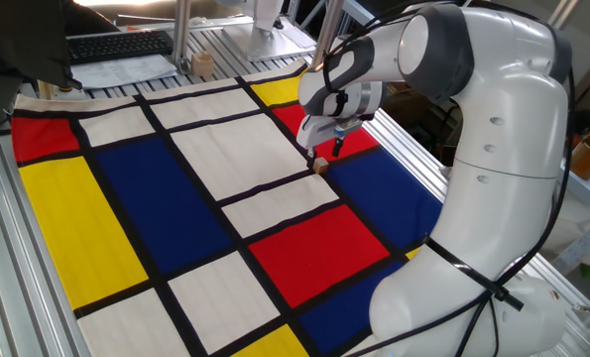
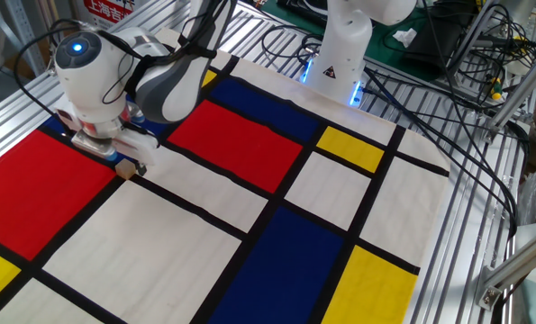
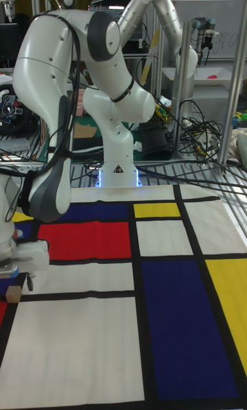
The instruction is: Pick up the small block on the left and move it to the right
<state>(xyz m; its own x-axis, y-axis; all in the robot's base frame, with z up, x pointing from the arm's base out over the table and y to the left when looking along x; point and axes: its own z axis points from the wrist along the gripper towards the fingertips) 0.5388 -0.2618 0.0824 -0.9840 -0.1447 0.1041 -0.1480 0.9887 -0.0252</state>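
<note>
The small block [image 1: 320, 166] is a tiny tan wooden cube. It rests on a black line of the checked cloth, where white, red and blue fields meet. It also shows in the other fixed view [image 2: 123, 168] and at the left edge of the tall fixed view [image 3: 14, 293]. My gripper [image 1: 323, 153] hangs just above it, pointing down. Its fingers are spread wider than the cube and hold nothing. In the other fixed view the gripper [image 2: 129, 162] stands slightly off to the block's far side. The tall fixed view shows the gripper [image 3: 17, 281] partly cut off.
The coloured cloth [image 1: 176, 198] covers the table. A pale wooden piece [image 1: 203, 65] stands on the metal frame at the back, near a keyboard [image 1: 116, 44]. My own arm's base [image 2: 340, 54] and cables [image 2: 430, 81] sit at the cloth's far edge.
</note>
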